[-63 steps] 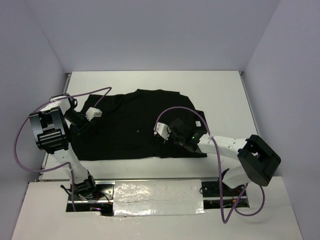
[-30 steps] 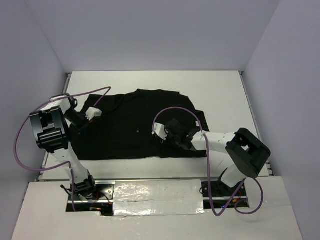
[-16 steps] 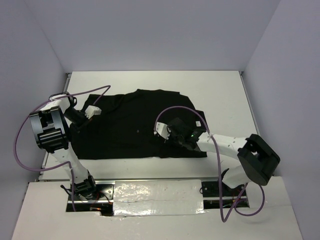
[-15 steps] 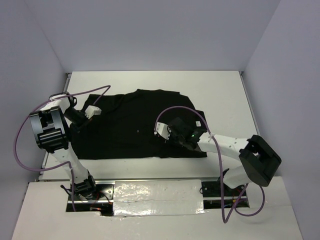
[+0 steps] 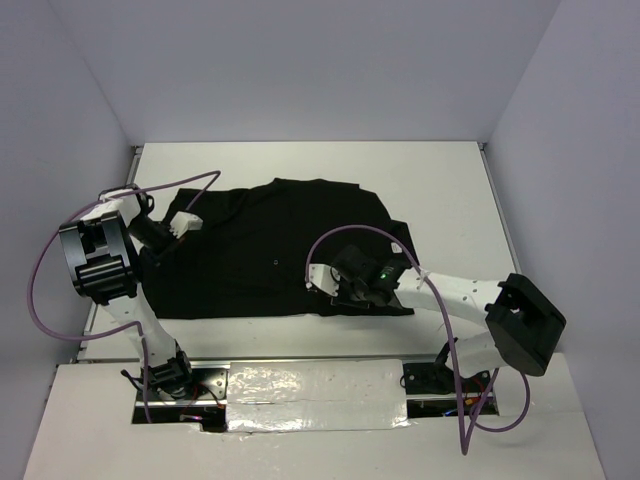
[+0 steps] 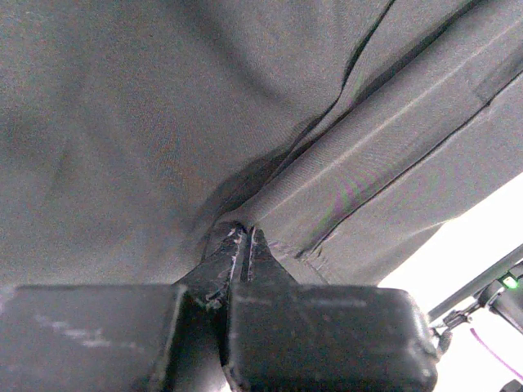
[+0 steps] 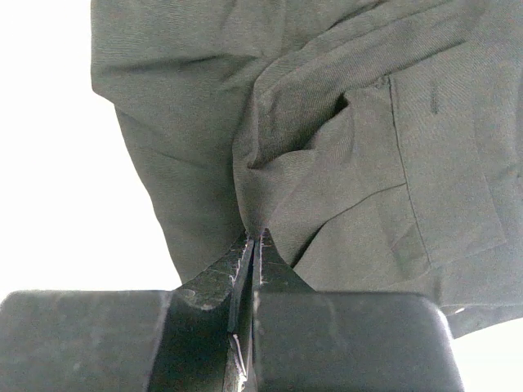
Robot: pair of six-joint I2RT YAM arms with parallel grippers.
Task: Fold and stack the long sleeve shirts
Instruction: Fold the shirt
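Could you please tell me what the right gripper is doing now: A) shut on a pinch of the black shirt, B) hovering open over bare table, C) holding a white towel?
A: the right wrist view shows the right gripper closed on a raised fold of the black shirt.

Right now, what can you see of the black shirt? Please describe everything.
The shirt is plain black soft cloth, spread mostly flat on the white table. The left hand is shut on a fold at its left side. The right hand is shut on a fold by its near right corner. Sewn seams show close up.
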